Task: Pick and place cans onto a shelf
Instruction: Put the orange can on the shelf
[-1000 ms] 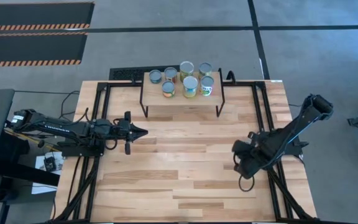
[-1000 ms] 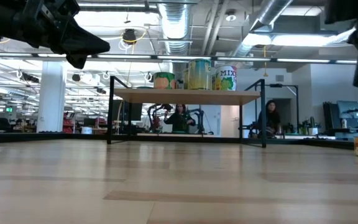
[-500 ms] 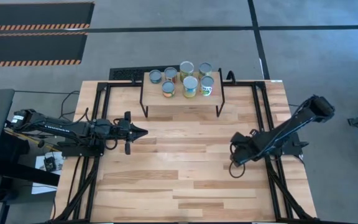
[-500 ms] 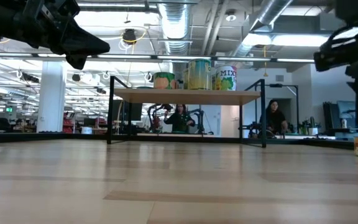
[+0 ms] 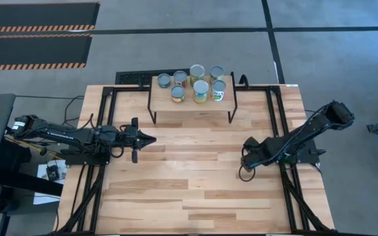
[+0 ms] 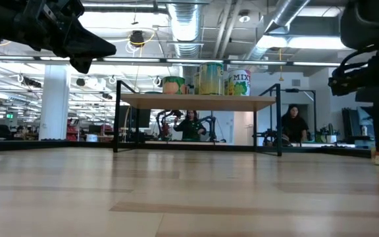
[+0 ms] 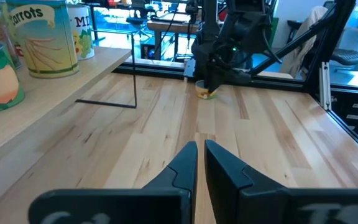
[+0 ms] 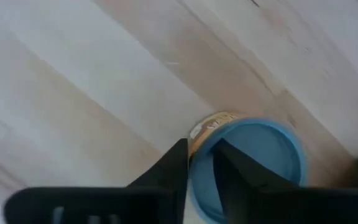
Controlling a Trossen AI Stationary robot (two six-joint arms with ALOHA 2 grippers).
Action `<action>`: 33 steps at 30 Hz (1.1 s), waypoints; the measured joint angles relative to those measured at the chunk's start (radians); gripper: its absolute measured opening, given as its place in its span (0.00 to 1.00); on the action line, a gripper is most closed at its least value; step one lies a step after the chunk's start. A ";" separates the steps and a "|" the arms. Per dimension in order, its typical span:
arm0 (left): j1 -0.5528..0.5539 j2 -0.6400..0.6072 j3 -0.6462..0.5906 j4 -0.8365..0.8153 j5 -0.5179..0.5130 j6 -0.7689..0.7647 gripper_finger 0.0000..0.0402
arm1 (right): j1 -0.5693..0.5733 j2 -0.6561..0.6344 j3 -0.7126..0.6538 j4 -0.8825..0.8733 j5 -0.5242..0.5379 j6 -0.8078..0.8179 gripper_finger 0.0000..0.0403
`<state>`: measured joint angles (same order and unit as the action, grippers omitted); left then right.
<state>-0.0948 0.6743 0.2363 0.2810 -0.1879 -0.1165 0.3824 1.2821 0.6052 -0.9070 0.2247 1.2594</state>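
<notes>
Your right gripper (image 5: 245, 162) is low over the right side of the table (image 5: 189, 196), directly above a lone can (image 8: 247, 163) with a blue top that stands on the planks. Its fingers (image 8: 174, 167) sit nearly together, one overlapping the can's rim; you cannot tell whether they touch it. Your left gripper (image 5: 148, 138) waits above the left side of the table, fingers (image 7: 185, 163) almost closed and holding nothing. At the far edge stands the shelf (image 5: 192, 101), carrying seven cans (image 5: 201, 90) clustered toward its far side. In the low view, two people (image 6: 191, 125) show in the room behind the shelf.
</notes>
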 joint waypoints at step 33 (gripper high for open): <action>0.000 0.000 0.000 0.003 0.001 0.000 0.04 | -0.305 0.632 0.748 0.496 -0.129 -1.235 0.03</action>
<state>-0.0952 0.6743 0.2363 0.2836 -0.1871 -0.1169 0.0774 1.9145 1.3531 -0.4106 0.0962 0.0248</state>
